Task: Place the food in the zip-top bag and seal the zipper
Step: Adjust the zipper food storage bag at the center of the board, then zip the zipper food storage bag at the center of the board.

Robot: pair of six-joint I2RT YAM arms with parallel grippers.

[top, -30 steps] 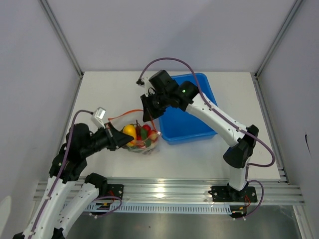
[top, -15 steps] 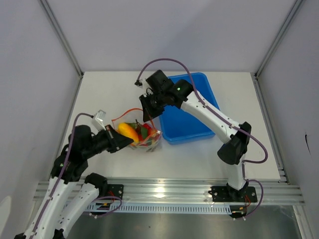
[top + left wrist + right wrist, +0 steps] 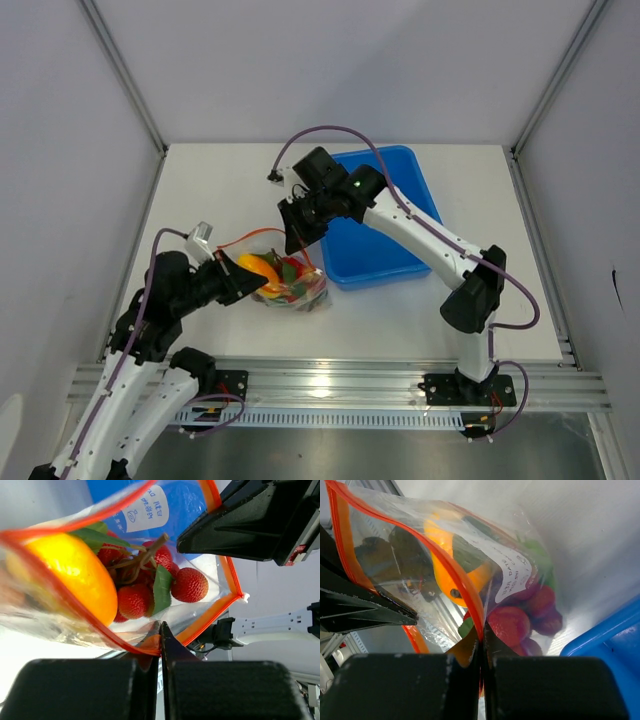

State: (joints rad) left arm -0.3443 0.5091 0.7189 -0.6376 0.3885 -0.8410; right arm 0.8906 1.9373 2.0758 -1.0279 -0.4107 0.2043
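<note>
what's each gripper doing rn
left gripper: shut on the zipper
right gripper: shut on the zipper, at another spot

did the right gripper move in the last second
Yes, a little. The right gripper has shifted slightly toward the near table edge, still shut on the bag.

white label [image 3: 512, 572] on zip-top bag [image 3: 380, 535], "DATE" legible, remaining print too small to read
</note>
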